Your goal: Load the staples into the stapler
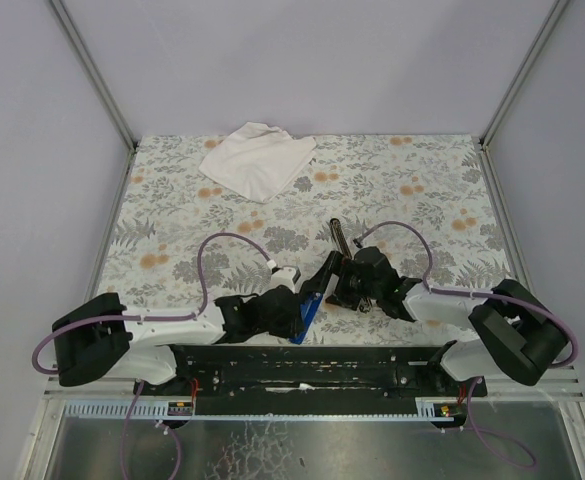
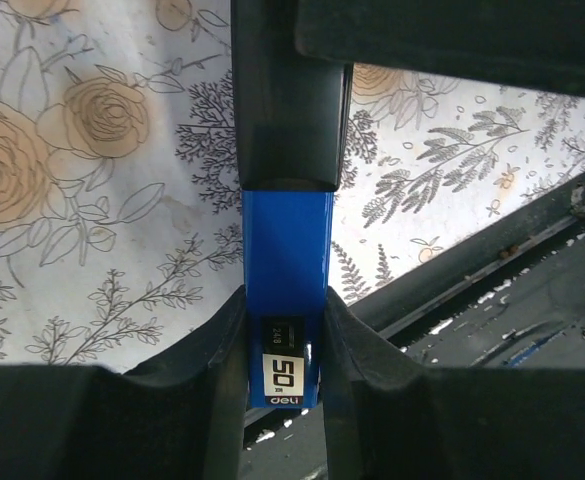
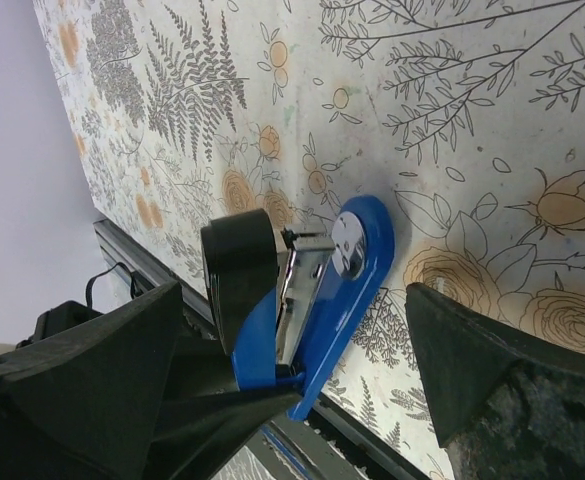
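Note:
My left gripper [image 1: 294,312] is shut on the rear end of a blue stapler [image 1: 310,308] near the table's front edge. In the left wrist view both fingers [image 2: 212,400] press the blue body [image 2: 284,260], and its black top [image 2: 287,100] points away. My right gripper [image 1: 337,285] is open just right of the stapler. In the right wrist view the stapler [image 3: 357,260] lies between the spread fingers [image 3: 482,370] of the gripper [image 3: 292,300] without touching them. Its black cap [image 3: 237,270] is raised off the silvery magazine [image 3: 307,285]. The staples box is out of view.
A crumpled white cloth [image 1: 257,160] lies at the back of the flowered table [image 1: 422,190]. A dark elongated object [image 1: 339,237] lies just beyond the right gripper, partly hidden by it. The black base rail [image 1: 302,365] runs along the near edge.

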Available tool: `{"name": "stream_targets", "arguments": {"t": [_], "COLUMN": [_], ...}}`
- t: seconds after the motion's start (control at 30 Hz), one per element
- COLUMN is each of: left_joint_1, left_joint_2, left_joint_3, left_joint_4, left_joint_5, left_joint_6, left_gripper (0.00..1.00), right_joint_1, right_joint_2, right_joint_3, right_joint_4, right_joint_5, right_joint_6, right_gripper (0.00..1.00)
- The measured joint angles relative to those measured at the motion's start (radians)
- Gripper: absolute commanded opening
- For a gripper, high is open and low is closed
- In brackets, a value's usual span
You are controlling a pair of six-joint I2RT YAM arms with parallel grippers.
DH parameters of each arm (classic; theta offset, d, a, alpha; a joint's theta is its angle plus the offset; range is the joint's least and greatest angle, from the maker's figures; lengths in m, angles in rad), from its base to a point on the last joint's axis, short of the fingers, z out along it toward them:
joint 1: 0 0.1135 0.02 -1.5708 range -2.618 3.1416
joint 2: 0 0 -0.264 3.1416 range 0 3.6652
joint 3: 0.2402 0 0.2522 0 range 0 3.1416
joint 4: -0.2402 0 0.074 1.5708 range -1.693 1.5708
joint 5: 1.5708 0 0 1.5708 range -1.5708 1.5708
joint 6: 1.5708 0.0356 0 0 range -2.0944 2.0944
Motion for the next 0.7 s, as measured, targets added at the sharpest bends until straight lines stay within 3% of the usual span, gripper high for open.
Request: {"name": "stream_targets", "arguments": {"t": [0.4, 0.47, 0.53, 0.7], "left_joint_1": [0.000, 0.000, 0.000, 0.000], "left_joint_2": [-0.036, -0.043, -0.045, -0.051], "left_joint_3": [-0.036, -0.041, -0.047, -0.056], "left_joint_4": [0.063, 0.064, 0.069, 0.072], "left_joint_5": [0.045, 0.047, 0.052, 0.061], "left_joint_6": [-0.034, -0.038, -0.040, -0.045], "left_gripper": [0.00, 0.00, 0.00, 0.00], "right_joint_1": [0.022, 0.026, 0.029, 0.035], "right_joint_2": [0.089, 0.102, 0.116, 0.140], "right_joint_3": [0.001, 0.003, 0.006, 0.006], "right_joint_4": [0.090, 0.110, 0.127, 0.136], "right_joint_5": [-0.003, -0.004, -0.004, -0.001], "right_joint_6": [0.047, 0.053, 0.059, 0.070], "right_gripper": [1.00, 0.96, 0.84, 0.27]}}
